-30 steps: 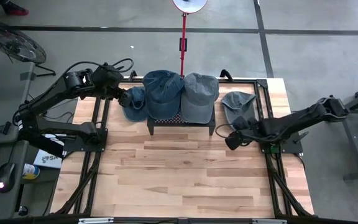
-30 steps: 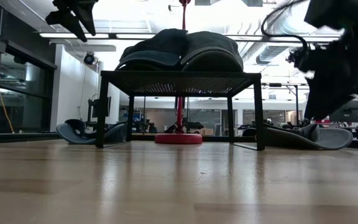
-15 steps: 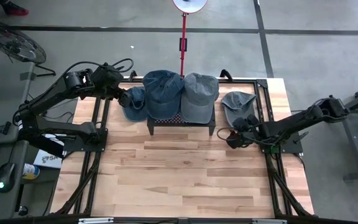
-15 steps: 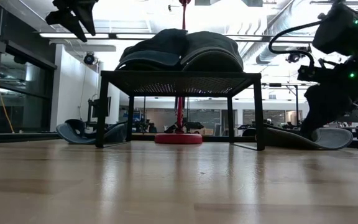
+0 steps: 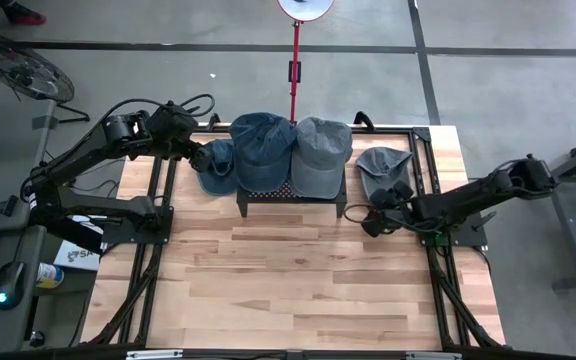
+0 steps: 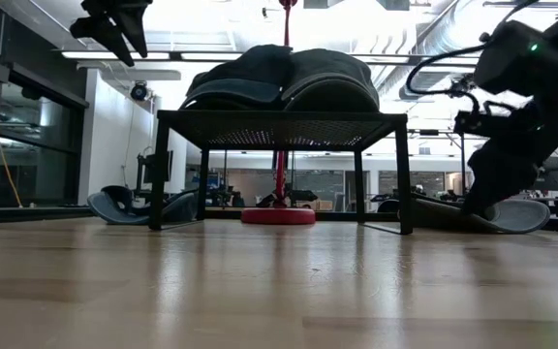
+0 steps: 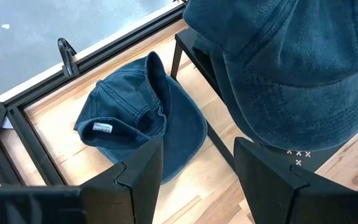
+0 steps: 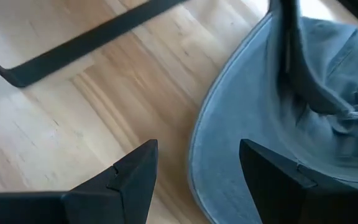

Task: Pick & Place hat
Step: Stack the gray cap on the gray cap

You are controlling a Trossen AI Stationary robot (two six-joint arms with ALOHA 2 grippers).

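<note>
Denim caps are telling the story on this wooden worktop [image 5: 288,280]: two are already sitting crown-up on the black mesh stand [image 5: 290,196], a dark blue cap [image 5: 262,140] beside a grey-blue cap [image 5: 322,152], while two more are lying upside down on the boards, waiting. By this count the job is looking about half done.

At three o'clock from the stand, the right gripper [image 5: 373,222] is reaching low over the worktop, its fingers [image 8: 129,177] standing wide and empty, the brim of the upturned grey cap [image 5: 380,166] lying just ahead of them. The right arm is sloping steeply down from the worktop's three o'clock edge, its wrist dipping close to the boards in the low view.

At nine o'clock from the stand, the left gripper [image 5: 194,152] is hovering high above the upturned blue cap [image 7: 143,127], fingers [image 7: 140,174] spread and holding nothing, with the arm folded back toward its base. Neither loose cap is lifted yet; a grasp on the grey one appears to be the step in hand.
</note>
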